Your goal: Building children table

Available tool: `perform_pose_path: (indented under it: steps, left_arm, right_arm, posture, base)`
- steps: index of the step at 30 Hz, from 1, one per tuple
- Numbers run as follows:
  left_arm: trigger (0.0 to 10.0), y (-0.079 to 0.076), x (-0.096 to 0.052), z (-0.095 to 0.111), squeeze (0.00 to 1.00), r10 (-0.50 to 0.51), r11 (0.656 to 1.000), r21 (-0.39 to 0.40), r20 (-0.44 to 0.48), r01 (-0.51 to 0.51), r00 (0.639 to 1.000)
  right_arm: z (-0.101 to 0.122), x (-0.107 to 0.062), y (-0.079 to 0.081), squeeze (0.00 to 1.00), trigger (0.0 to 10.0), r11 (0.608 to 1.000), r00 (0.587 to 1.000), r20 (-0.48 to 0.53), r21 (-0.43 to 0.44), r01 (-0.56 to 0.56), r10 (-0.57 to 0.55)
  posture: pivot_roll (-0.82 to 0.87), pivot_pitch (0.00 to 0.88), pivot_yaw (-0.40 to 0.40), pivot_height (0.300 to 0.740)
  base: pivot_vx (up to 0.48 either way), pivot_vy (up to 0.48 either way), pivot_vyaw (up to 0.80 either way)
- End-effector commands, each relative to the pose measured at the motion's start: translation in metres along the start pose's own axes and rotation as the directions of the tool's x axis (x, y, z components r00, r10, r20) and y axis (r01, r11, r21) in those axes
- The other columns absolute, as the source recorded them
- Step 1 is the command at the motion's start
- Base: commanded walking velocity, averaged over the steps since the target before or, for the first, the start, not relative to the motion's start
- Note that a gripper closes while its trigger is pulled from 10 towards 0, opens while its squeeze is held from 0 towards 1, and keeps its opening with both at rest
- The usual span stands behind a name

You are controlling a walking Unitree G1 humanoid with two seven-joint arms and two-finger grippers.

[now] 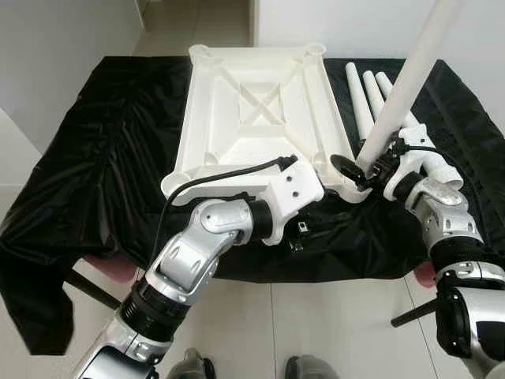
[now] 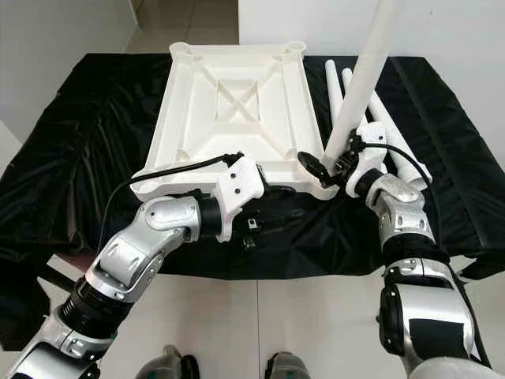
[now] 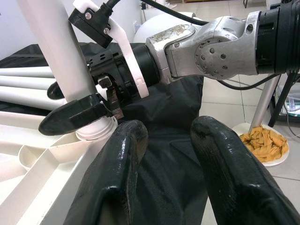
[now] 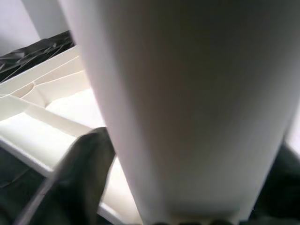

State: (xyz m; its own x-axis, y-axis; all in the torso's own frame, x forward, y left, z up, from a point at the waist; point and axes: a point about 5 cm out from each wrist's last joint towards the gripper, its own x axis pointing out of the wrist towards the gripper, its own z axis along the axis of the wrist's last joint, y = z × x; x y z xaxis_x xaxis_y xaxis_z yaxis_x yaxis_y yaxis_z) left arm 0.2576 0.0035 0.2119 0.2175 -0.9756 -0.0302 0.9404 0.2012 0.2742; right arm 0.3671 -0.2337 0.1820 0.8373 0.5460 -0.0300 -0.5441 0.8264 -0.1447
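- Right gripper [image 1: 361, 168] reaches in from the right, forearm angled up, its fingers clamped around a white table leg [image 1: 398, 95].
- Left gripper [image 3: 173, 178] hangs at the tabletop's near edge, elbow bent, fingers apart, holding nothing.

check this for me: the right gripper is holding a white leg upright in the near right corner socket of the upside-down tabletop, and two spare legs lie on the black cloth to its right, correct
Nearly. Three spare legs, not two, lie on the black cloth, as the left eye view shows. The rest holds: the right gripper holds a white leg upright in the near right corner socket of the upside-down tabletop.
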Motion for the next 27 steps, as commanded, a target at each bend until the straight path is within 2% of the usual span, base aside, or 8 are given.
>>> perform_pose_path:
  steps: [1, 2, 12, 13, 14, 15, 19, 27]
  left_arm:
    - [10.0, 0.003, -0.0002, 0.0014, 0.0, 0.031, 0.999, 0.011, -0.006, -0.031, 1.0]
    - [10.0, 0.003, -0.0002, 0.0014, 0.0, 0.031, 0.999, 0.009, -0.005, -0.031, 0.999]
    - [10.0, 0.0022, 0.0, 0.0017, 0.0, 0.028, 1.0, 0.008, -0.002, -0.028, 1.0]
    - [10.0, 0.0019, 0.0001, 0.0019, 0.0, 0.027, 1.0, 0.008, -0.001, -0.027, 1.0]
    - [10.0, 0.0019, 0.0001, 0.0019, 0.0, 0.027, 1.0, 0.008, -0.001, -0.027, 1.0]
    - [10.0, 0.0016, 0.0003, 0.002, 0.0, 0.026, 1.0, 0.007, 0.0, -0.026, 1.0]
    - [10.0, 0.0008, 0.0009, 0.0022, 0.0, 0.026, 1.0, 0.006, 0.003, -0.026, 1.0]
    - [10.0, -0.0006, 0.0014, 0.0022, 0.0, 0.024, 1.0, 0.004, 0.006, -0.024, 1.0]
  right_arm:
    - [-0.0009, 0.0035, 0.0031, 0.0, 1.1, 0.999, 0.999, -0.021, -0.015, -0.032, 0.032]
    - [-0.002, 0.0023, 0.0023, 0.0, 0.0, 0.999, 0.998, -0.039, -0.019, -0.05, 0.049]
    - [-0.0071, -0.003, -0.0004, 0.0, 0.0, 0.992, 0.988, -0.093, -0.024, -0.122, 0.12]
    - [-0.0078, -0.0028, 0.0002, 0.0, 2.0, 0.992, 0.988, -0.097, -0.028, -0.121, 0.118]
    - [-0.0078, -0.0028, 0.0002, 0.0, 2.0, 0.992, 0.988, -0.097, -0.028, -0.121, 0.118]
    - [-0.0082, -0.002, 0.001, 0.0, 10.0, 0.993, 0.989, -0.097, -0.026, -0.118, 0.115]
    - [-0.004, 0.0041, 0.0012, 0.0, 10.0, 0.999, 0.999, -0.049, 0.032, -0.021, 0.023]
    - [0.0015, 0.0058, -0.003, 0.0, 10.0, 0.994, 0.995, 0.003, 0.034, 0.101, -0.101]
  posture:
    - [-0.05, 0.086, 0.061, 0.74]
    - [-0.05, 0.086, 0.061, 0.74]
    - [-0.05, 0.088, 0.06, 0.74]
    - [-0.05, 0.086, 0.059, 0.74]
    - [-0.05, 0.086, 0.059, 0.74]
    - [-0.05, 0.085, 0.057, 0.74]
    - [-0.05, 0.084, 0.055, 0.74]
    - [-0.06, 0.081, 0.051, 0.74]
  base:
    - [0.0, 0.0, 0.0]
    - [0.0, 0.0, 0.0]
    - [0.0, 0.0, 0.0]
    - [0.0, 0.0, 0.0]
    - [0.0, 0.0, 0.0]
    - [0.0, 0.0, 0.0]
    - [0.0, 0.0, 0.0]
    - [0.0, 0.0, 0.0]
